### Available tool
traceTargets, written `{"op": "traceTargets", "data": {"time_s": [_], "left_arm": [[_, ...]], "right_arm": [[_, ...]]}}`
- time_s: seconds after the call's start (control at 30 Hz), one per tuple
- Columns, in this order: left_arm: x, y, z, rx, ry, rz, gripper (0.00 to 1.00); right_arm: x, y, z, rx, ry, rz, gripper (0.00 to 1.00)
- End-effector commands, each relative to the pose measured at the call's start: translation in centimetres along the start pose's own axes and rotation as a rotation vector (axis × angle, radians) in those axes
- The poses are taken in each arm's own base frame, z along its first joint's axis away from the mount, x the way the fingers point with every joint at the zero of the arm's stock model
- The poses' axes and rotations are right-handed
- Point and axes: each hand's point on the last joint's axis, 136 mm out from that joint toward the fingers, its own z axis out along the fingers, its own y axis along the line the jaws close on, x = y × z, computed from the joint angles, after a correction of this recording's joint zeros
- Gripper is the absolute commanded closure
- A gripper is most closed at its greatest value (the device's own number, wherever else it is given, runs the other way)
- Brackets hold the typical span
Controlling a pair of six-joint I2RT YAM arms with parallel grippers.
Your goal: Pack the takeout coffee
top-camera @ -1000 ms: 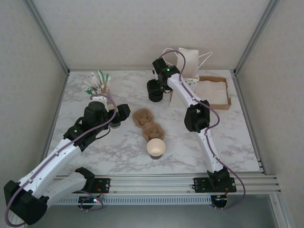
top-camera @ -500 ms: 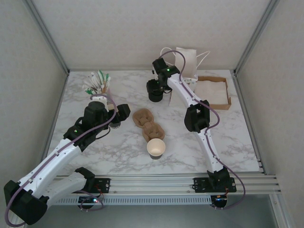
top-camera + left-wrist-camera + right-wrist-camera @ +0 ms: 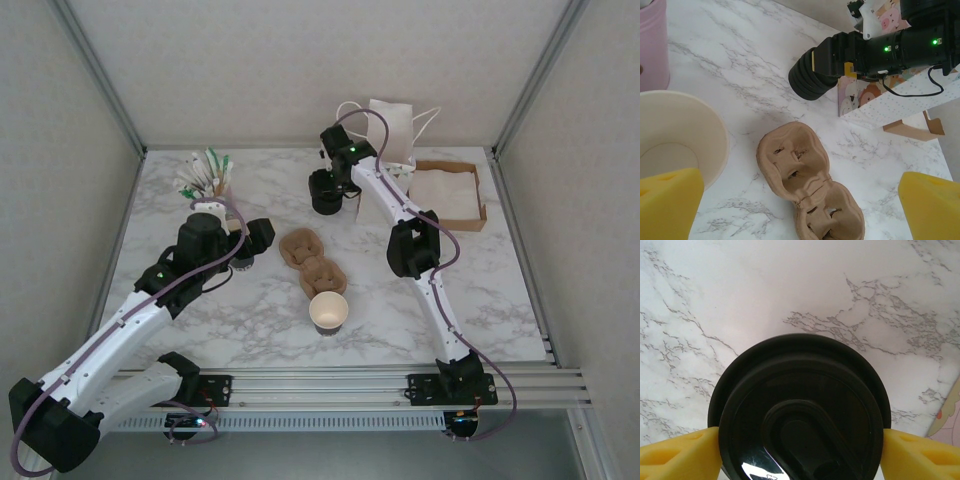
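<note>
A single paper cup, cream inside and dark outside, stands lidless at the near end of the brown pulp carrier. Whether it sits in a well I cannot tell. At the back, my right gripper is over the pile of black lids, its yellow fingers pressed against both sides of the top lid. My left gripper stands open left of the carrier. The cream rim of the stacked cups is by its left finger.
A pink holder with sticks stands at the back left. A white paper bag and a cardboard tray of napkins are at the back right. A cartoon-printed carton stands beside the lids.
</note>
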Motion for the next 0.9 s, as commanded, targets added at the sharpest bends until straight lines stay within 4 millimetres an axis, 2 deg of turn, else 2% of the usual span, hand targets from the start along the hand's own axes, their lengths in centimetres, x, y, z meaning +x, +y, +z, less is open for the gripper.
{"op": "traceTargets", "data": {"time_s": [0.0, 0.57, 0.87], "left_arm": [[-1.2, -0.8, -0.3, 0.030, -0.028, -0.009, 0.00], [-1.1, -0.7, -0.1, 0.029, -0.027, -0.011, 0.00], [-1.0, -0.7, -0.1, 0.028, -0.029, -0.013, 0.00]], "right_arm": [[-0.5, 0.0, 0.2, -0.011, -0.012, 0.011, 0.23], [-1.2, 0.8, -2.5, -0.033, -0.043, 0.011, 0.33], [-0.8, 1.9, -3.8, -0.033, -0.047, -0.006, 0.33]]}}
